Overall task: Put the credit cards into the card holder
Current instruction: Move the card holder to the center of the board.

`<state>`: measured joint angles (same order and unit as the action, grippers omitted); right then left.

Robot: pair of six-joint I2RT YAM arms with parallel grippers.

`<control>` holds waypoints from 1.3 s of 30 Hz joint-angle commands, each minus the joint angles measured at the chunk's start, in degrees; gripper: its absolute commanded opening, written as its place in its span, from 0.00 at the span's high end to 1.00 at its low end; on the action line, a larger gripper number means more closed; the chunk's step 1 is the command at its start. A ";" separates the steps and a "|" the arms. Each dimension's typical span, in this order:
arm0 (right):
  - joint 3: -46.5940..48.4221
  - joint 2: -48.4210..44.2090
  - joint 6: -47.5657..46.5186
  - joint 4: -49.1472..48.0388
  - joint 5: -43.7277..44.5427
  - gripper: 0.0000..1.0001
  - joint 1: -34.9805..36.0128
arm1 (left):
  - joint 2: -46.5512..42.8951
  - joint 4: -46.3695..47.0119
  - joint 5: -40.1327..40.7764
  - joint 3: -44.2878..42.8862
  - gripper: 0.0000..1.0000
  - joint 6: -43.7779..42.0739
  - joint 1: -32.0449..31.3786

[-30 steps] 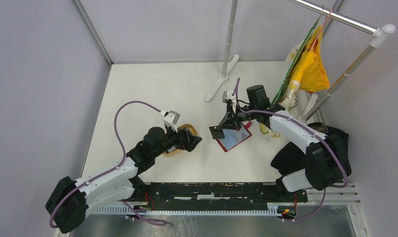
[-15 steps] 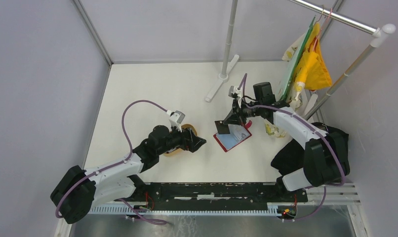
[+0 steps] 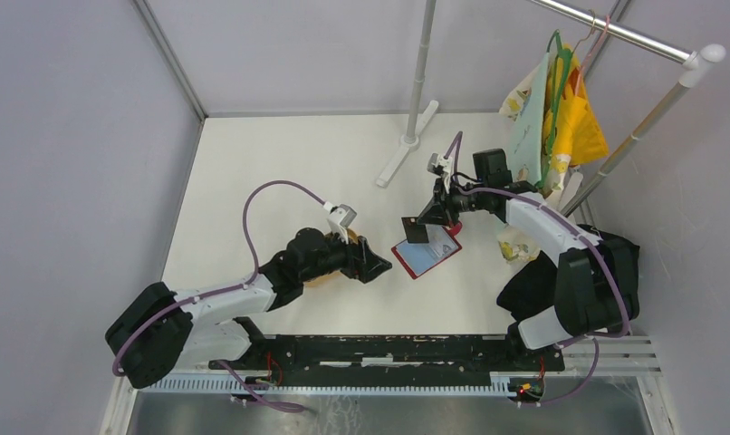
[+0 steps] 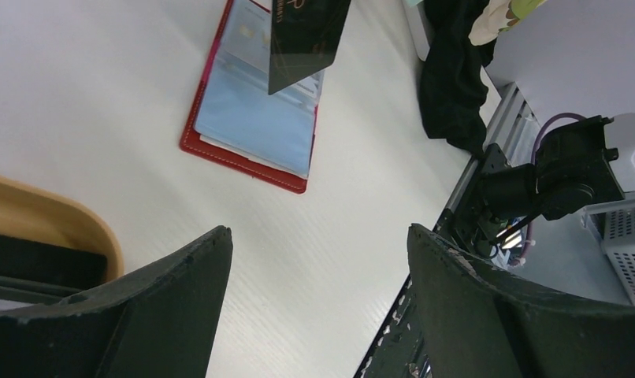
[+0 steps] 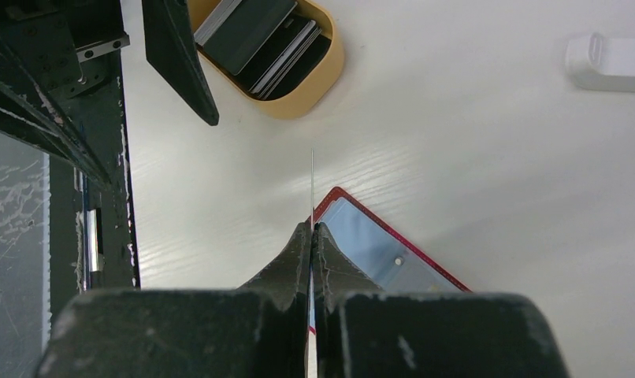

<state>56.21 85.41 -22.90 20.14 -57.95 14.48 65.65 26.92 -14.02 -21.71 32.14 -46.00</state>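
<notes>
White tabletop (image 3: pixel 280 172), centre: red card holder (image 3: pixel 429 258) lies open; right gripper (image 3: pixel 431 217) pinches a black credit card (image 3: pixel 417 229) upright above it, apparently for insertion. Left gripper (image 3: pixel 375 269), jaws apart and empty, hovers beside the card-filled wooden tray (image 5: pixel 336 63).

The left arm lies low, stretched from its base toward 2 o'clock. The left claw (image 3: pixel 372 268) has both fingers (image 4: pixel 180 276) spread wide, with nothing between them. The right arm runs from its base toward 12 o'clock, bends at the elbow and reaches toward 9 o'clock. The right claw (image 5: pixel 312 230) is pinched tight on a black card (image 3: pixel 417 229).
</notes>
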 commanded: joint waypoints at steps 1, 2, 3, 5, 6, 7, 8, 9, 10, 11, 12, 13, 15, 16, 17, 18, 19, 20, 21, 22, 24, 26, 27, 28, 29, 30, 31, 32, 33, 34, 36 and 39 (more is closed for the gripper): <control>2.98 0.73 -1.18 0.65 -1.40 1.00 -0.44 | 2.62 4.07 0.08 -4.10 0.14 1.48 -2.24; 3.12 0.73 -1.19 0.70 -1.46 1.00 -0.57 | 3.32 4.10 0.33 -4.72 0.14 1.37 -2.87; 3.12 0.75 -1.19 0.71 -1.51 1.00 -0.62 | 4.06 4.09 0.47 -5.24 0.15 1.31 -3.40; 3.08 0.73 -1.12 0.66 -1.50 1.00 -0.84 | 5.86 4.06 0.91 -6.76 0.16 1.00 -4.75; 3.12 0.65 -1.10 0.68 -1.52 1.00 -1.02 | 6.60 3.78 1.37 -7.41 0.16 0.83 -5.40; 3.12 0.65 -1.10 0.75 -1.55 1.00 -1.10 | 7.38 3.33 2.16 -8.26 0.16 0.49 -6.21; 3.10 0.64 -1.10 0.79 -1.63 1.00 -1.29 | 7.99 2.72 2.96 -9.09 0.17 0.10 -7.00; 3.12 0.66 -1.10 0.78 -1.68 1.00 -1.44 | 8.61 2.04 4.00 -9.79 0.17 -0.41 -7.87; 3.08 0.77 -1.15 0.91 -1.77 1.00 -1.58 | 9.19 1.30 5.12 -10.55 0.17 -0.91 -8.71; 3.18 0.81 -1.10 1.03 -1.88 1.00 -1.80 | 9.56 0.57 6.26 -11.21 0.17 -1.40 -9.50; 3.20 0.90 -1.10 1.08 -1.86 1.00 -1.95 | 9.91 -0.20 7.72 -11.91 0.17 -2.05 -10.42; 3.21 0.97 -1.10 1.04 -1.90 1.00 -2.08 | 10.16 -1.25 9.30 -12.50 0.17 -2.61 -11.61; 3.28 0.99 -1.15 1.13 -1.98 1.00 -2.41 | 10.66 -2.78 12.03 -13.55 0.17 -3.75 -13.12; 3.29 0.99 -1.13 1.18 -1.99 1.00 -2.53 | 10.86 -3.29 13.14 -13.94 0.17 -4.21 -13.74; 3.30 0.91 -1.10 1.23 -2.07 1.00 -2.68 | 10.97 -3.79 13.76 -14.27 0.17 -4.68 -14.38; 3.23 0.92 -1.18 1.29 -2.08 1.00 -2.81 | 11.07 -4.17 15.45 -14.58 0.17 -5.04 -14.83; 3.34 0.86 -1.19 1.29 -2.08 1.00 -2.93 | 11.16 -4.43 16.32 -14.80 0.17 -5.33 -15.30; 3.38 0.84 -1.19 1.34 -2.08 1.00 -3.13 | 11.26 -4.56 16.98 -14.92 0.17 -5.60 -15.68; 3.43 0.73 -1.25 1.41 -2.11 1.00 -3.35 | 11.26 -4.65 17.54 -15.08 0.17 -5.86 -16.01; 3.46 0.81 -1.40 1.69 -2.24 1.00 -3.46 | 11.40 -4.77 18.10 -15.15 0.18 -6.11 -16.32; 3.64 0.95 -1.62 2.11 -2.36 1.00 -3.83 | 11.68 -4.81 19.14 -15.35 0.18 -6.50 -16.96; 3.97 1.15 -1.95 2.73 -2.35 1.00 -4.01 | 12.14 -4.92 19.74 -15.70 0.18 -6.85 -17.39; 4.19 1.37 -2.30 3.27 -2.42 1.00 -4.12 | 12.56 -4.96 20.22 -16.01 0.18 -7.11 -17.72; 4.41 1.54 -2.56 3.72 -2.42 1.00 -4.24 | 12.84 -5.01 20.56 -16.12 0.18 -7.31 -18.01; 4.59 1.60 -2.74 4.01 -2.38 1.00 -4.38 | 13.10 -4.95 20.80 -16.25 0.19 -7.54 -18.29; 4.70 1.70 -2.77 4.16 -2.27 1.00 -4.42 | 13.37 -4.95 21.12 -16.34 0.19 -7.67 -18.49; 4.71 1.69 -2.86 4.27 -2.09 1.00 -4.53 | 13.64 -4.99 21.53 -16.41 0.19 -7.85 -18.72; 4.87 1.70 -2.94 4.35 -1.84 1.00 -4.57 | 13.91 -4.96 21.86 -16.44 0.19 -8.02 -18.86; 4.87 1.69 -3.03 4.38 -1.63 1.00 -4.78 | 14.08 -4.95 22.34 -16.54 0.19 -8.24 -19.11; 4.90 1.74 -3.03 4.55 -1.40 1.00 -4.87 | 14.36 -4.94 22.78 -16.58 0.19 -8.42 -19.28; 5.01 1.65 -3.12 4.66 -0.97 1.00 -5.11 | 14.87 -4.78 23.67 -16.61 0.19 -8.69 -19.68; 5.46 1.99 -3.52 5.59 -0.42 1.00 -5.55 | 16.18 -4.83 24.90 -17.22 0.19 -9.39 -20.35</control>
<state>58.81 87.13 -25.04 24.82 -58.35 9.67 80.49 20.60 7.35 -36.05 26.70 -65.34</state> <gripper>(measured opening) 0.007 0.809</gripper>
